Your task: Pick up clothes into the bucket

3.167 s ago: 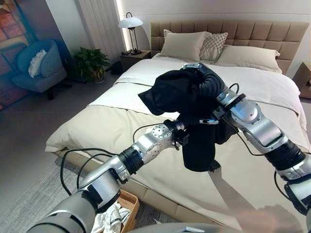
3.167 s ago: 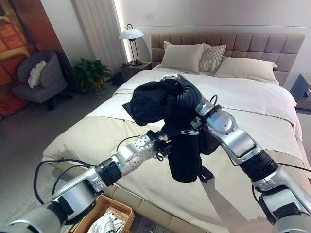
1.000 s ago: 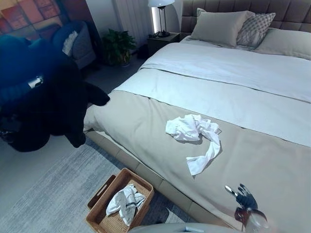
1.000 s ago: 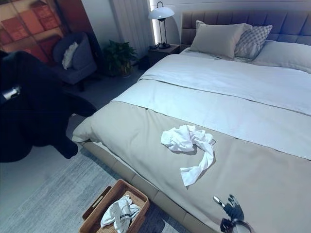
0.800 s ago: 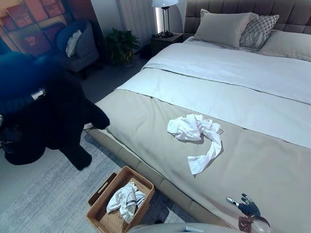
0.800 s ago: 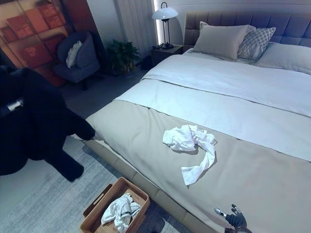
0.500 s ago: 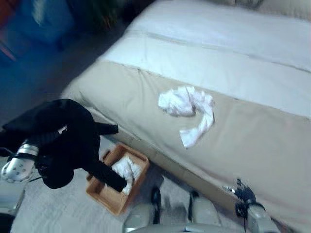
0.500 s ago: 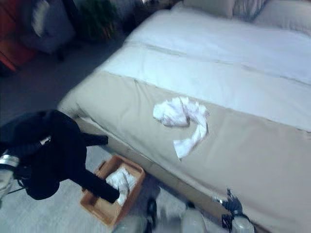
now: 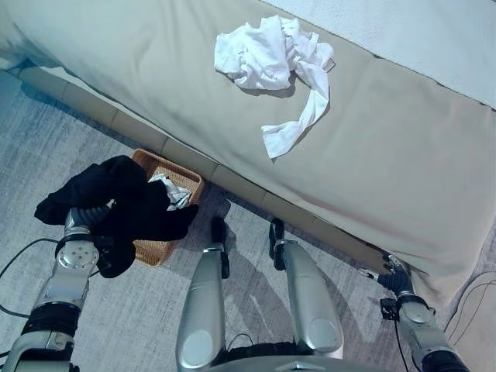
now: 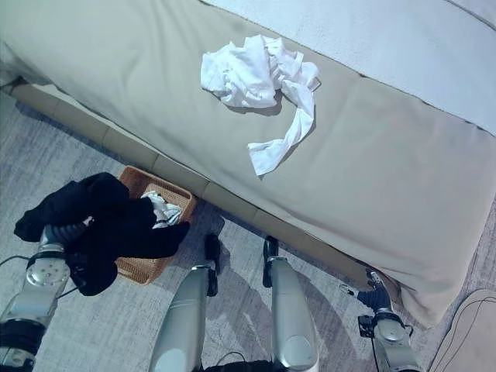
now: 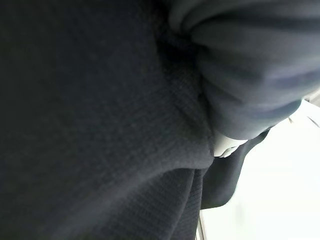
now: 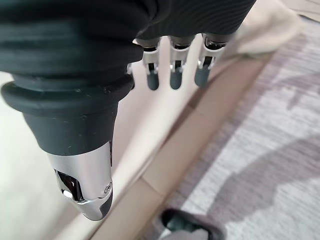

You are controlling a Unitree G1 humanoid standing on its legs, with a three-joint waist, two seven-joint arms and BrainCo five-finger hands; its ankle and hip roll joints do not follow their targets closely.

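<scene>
Left wrist view: hand seemingly under black garment [image 11: 100, 120]

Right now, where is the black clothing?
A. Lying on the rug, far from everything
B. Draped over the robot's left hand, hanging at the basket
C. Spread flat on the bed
B: the black clothing is bunched over the left hand, its end hanging over the wicker basket beside the bed.

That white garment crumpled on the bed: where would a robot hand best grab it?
Probably the bunched mound of the white garment, taken from above: its folds stand up from the bed cover, giving fingers something to close on. The flat trailing strip offers less.
</scene>
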